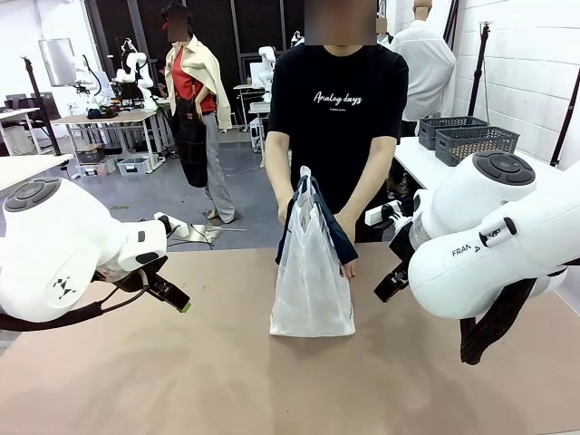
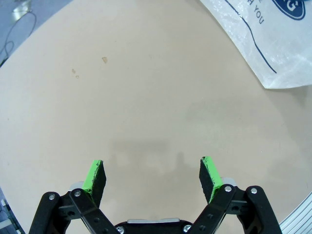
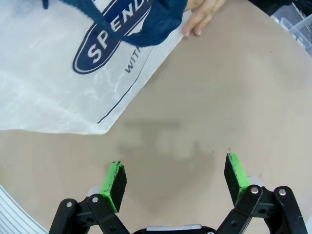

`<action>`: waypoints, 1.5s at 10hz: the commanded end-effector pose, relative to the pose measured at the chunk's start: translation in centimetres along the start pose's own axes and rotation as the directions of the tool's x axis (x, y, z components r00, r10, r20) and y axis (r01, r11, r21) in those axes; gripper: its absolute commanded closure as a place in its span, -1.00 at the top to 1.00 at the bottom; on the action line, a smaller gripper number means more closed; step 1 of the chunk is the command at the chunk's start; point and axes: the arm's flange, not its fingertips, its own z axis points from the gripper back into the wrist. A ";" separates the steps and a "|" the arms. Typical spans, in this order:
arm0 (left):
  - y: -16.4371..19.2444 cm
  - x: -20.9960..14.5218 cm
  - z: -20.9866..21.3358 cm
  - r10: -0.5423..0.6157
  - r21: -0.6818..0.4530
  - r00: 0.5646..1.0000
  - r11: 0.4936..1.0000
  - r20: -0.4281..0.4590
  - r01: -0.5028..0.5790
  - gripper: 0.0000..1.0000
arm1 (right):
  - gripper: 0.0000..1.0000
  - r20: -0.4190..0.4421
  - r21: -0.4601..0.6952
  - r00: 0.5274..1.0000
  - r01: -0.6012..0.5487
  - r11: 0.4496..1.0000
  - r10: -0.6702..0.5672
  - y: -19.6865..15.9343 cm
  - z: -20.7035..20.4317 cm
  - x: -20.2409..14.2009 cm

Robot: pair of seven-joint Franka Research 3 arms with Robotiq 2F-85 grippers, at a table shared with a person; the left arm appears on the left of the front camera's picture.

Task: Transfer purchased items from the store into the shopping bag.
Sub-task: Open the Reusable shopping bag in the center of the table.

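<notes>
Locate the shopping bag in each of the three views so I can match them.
Front view: the shopping bag stands mid-table, top held by the person.
Left wrist view: the shopping bag's corner, upper right.
Right wrist view: the shopping bag, upper left.
Shared landmark: its navy round logo, in both wrist views; navy handles, front and right wrist.

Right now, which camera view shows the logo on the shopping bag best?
The right wrist view: the navy logo with white lettering is large there. The left wrist view catches its edge. The front view has the whole shopping bag, logo unreadable.
</notes>
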 end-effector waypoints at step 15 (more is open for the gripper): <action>0.1 0.0 0.0 0.002 0.000 1.000 1.000 0.000 -0.002 1.00 | 1.00 0.000 0.000 1.000 0.000 1.000 0.000 0.0 0.0 0.0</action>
